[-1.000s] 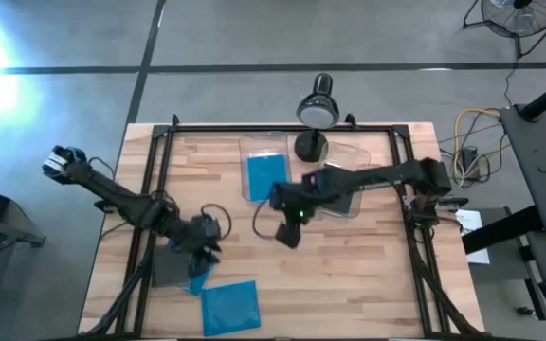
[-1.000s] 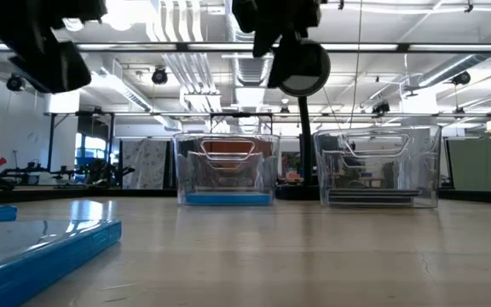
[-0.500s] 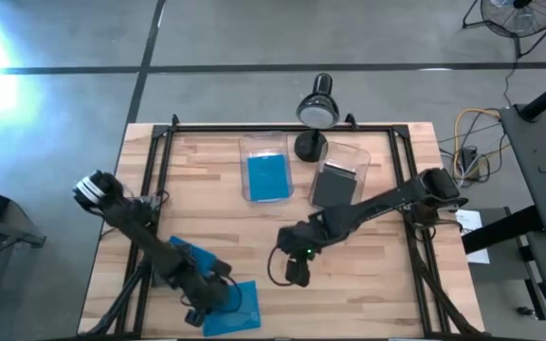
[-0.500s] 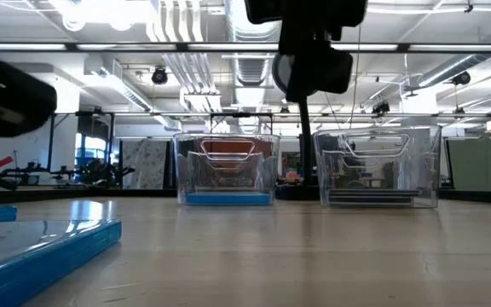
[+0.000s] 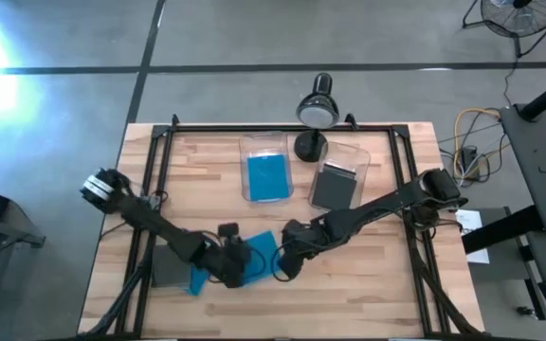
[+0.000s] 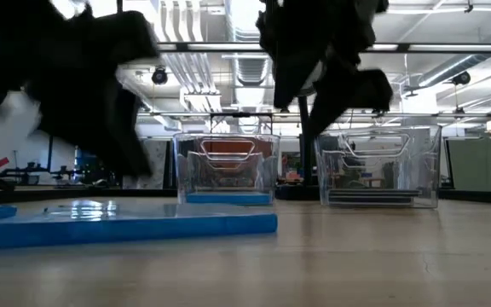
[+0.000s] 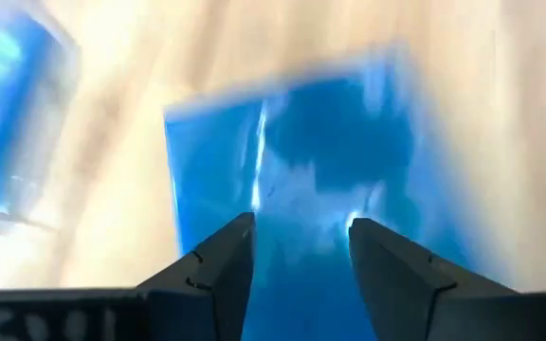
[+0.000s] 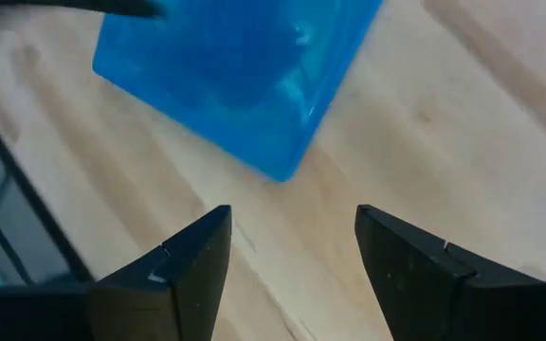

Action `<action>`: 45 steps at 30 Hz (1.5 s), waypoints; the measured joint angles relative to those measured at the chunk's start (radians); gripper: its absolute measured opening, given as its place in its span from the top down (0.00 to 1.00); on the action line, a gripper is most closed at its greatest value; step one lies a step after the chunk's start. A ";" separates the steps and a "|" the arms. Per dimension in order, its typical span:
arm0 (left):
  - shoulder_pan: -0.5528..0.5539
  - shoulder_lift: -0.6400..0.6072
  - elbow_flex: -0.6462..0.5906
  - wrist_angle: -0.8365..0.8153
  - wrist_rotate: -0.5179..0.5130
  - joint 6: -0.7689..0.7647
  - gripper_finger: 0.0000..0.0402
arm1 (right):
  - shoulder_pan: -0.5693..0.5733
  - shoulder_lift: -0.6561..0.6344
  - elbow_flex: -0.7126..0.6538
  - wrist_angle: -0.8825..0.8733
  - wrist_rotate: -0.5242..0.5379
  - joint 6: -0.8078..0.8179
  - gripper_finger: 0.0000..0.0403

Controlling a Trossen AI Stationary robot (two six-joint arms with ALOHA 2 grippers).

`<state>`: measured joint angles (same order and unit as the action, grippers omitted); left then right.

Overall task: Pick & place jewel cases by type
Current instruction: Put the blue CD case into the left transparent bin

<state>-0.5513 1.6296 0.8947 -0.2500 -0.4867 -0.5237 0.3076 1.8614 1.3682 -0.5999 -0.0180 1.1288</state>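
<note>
A translucent blue jewel case lies flat on the table near its middle; it also shows in the low view. My left gripper is open, and its fingers stand over the case's top. My right gripper is open and empty just right of the case, above the bare wood beside one corner. A grey case and a second blue case lie flat under my left arm. My left gripper has its two spread fingers over the blue case's top face, coming from above and from the table's left. The fingertips hide the place of contact, so I cannot tell whether they press on it. The case lies flat on the table.
Two clear bins stand at the far middle: the left bin holds a blue case, the right bin holds dark cases. A black lamp stands behind them. A dark frame runs along the table's edges.
My left gripper has gone to the blue case at the near edge, then toward the far edge and the right. The case has gone along with it to the table's middle and has turned. My right gripper has come from the bins toward the near edge, to beside the case.
</note>
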 joint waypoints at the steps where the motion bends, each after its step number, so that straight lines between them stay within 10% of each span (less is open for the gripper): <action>1: 0.000 -0.037 0.012 -0.028 -0.020 -0.040 0.61 | 0.000 0.000 -0.028 0.039 0.009 0.032 0.46; 7: -0.023 -0.187 -0.007 -0.412 -0.146 -0.391 0.61 | -0.047 0.000 -0.199 0.341 0.131 0.194 0.46; 10: 0.007 -0.216 -0.082 -0.468 -0.039 -0.565 0.61 | -0.085 0.002 -0.263 0.487 0.138 0.226 0.46; 18: 0.029 -0.175 -0.324 -0.009 0.332 -0.527 0.61 | -0.091 0.004 -0.300 0.510 0.047 0.208 0.46; 39: 0.200 0.157 -0.115 0.220 0.515 -0.201 0.61 | -0.089 -0.004 -0.383 0.553 -0.200 0.251 0.46; 45: 0.194 0.144 -0.119 0.162 0.530 -0.185 0.61 | -0.091 -0.117 -0.375 0.419 -0.097 0.188 0.46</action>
<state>-0.3576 1.7735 0.7756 -0.0883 0.0429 -0.7083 0.2165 1.7446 0.9928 -0.1810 -0.1154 1.3169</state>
